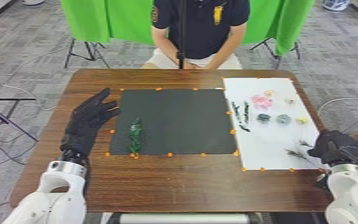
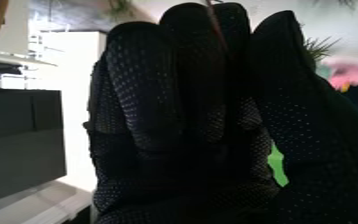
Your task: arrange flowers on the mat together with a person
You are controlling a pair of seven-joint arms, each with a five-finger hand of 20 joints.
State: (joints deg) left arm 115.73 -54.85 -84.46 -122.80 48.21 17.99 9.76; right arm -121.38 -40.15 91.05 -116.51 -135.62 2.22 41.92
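Dotted black mesh sheathes the right hand [image 1: 337, 144], lower right, fingers curled; left hand [image 1: 87, 120], middle left, loosely extended beside dark mat [image 1: 180, 117], leafy sprig [image 1: 135, 135].

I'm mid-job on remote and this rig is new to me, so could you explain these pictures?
This is a robot with two white arms, each ending in a black-gloved hand. One picture looks down from its head, the other from its right wrist. On the brown table, a dark mat bears a green sprig; the white sheet beside it carries a pink flower and other blooms and sprigs. The left robot hand is open and empty; whether the right robot hand, at the sheet's right edge, holds a stem, I cannot tell.
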